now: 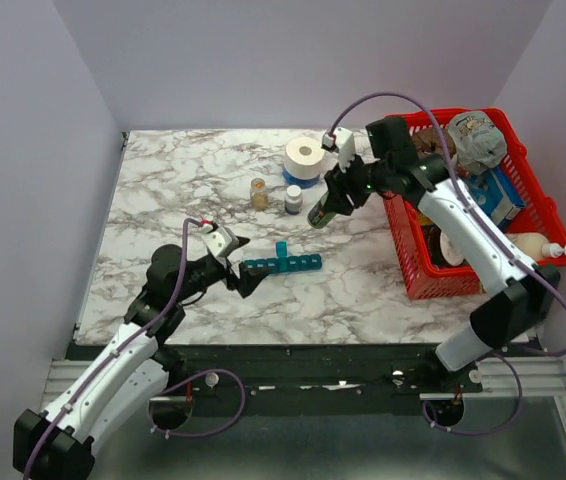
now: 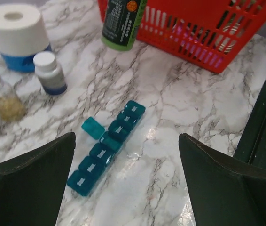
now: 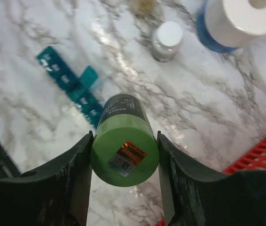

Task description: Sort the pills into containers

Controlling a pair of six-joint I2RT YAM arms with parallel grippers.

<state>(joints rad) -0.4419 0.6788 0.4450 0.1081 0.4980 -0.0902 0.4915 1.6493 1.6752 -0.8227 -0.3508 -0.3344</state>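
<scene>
The containers are one teal pill organizer (image 1: 285, 264) lying on the marble, with one lid (image 2: 93, 128) flipped open beside its row of compartments (image 2: 105, 149). My left gripper (image 1: 246, 264) stands open at the strip's left end, touching nothing. My right gripper (image 3: 125, 141) is shut on the cap end of a green bottle (image 3: 125, 150). The bottle hangs tilted (image 1: 321, 212) beside the red basket, above and to the right of the organizer (image 3: 72, 84). No loose pills are in view.
A small glass jar (image 1: 259, 192) with yellowish contents, a white-capped bottle (image 1: 293, 198) and a white roll on a blue base (image 1: 304, 158) stand behind the organizer. A red mesh basket (image 1: 418, 270) full of items sits at the right.
</scene>
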